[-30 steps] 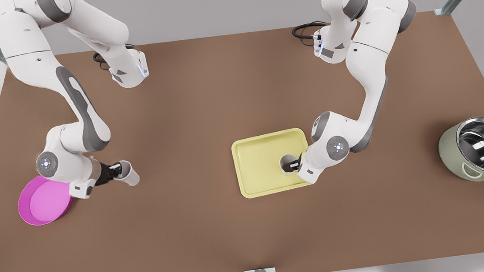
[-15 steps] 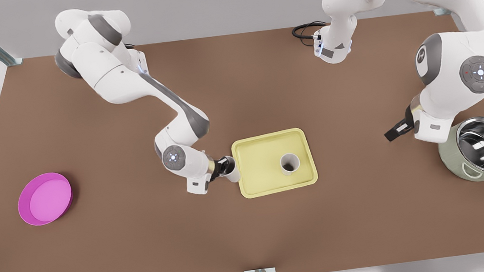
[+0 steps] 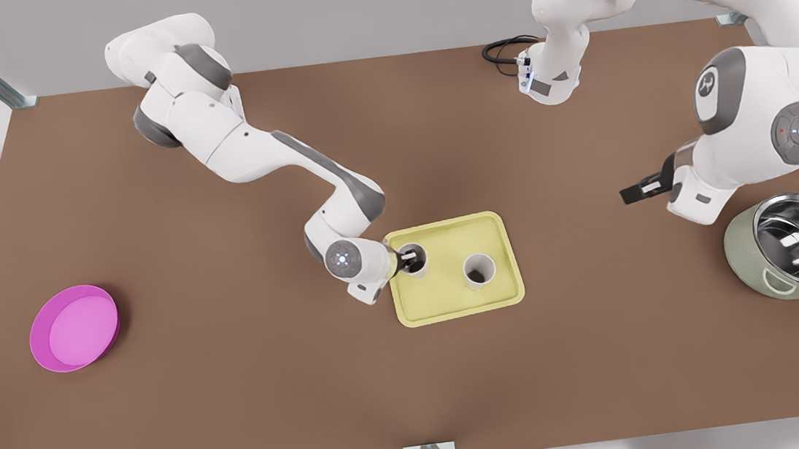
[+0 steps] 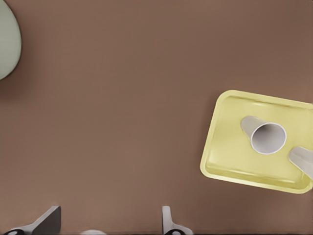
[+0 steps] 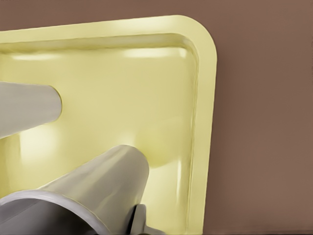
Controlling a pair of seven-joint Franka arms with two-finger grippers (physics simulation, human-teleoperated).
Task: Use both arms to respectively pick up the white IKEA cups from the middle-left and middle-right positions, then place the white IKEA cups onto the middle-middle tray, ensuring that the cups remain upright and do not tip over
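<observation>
Brown counter (image 3: 239, 386) carries a pale yellow rimmed tray (image 3: 451, 307); right end effector (image 3: 410, 259) grips one white tapered cup (image 3: 415, 259), left end effector (image 3: 635, 192) spread empty. Release could topple it onto the second cup (image 3: 479, 270).

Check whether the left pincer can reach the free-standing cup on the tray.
Probably yes: the left pincer hangs open, only table between it and the cup, which stands apart from the right pincer.

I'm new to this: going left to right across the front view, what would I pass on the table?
Pink plate → gripped white cup in the right end effector → free-standing white cup → open left end effector → green pot.
</observation>
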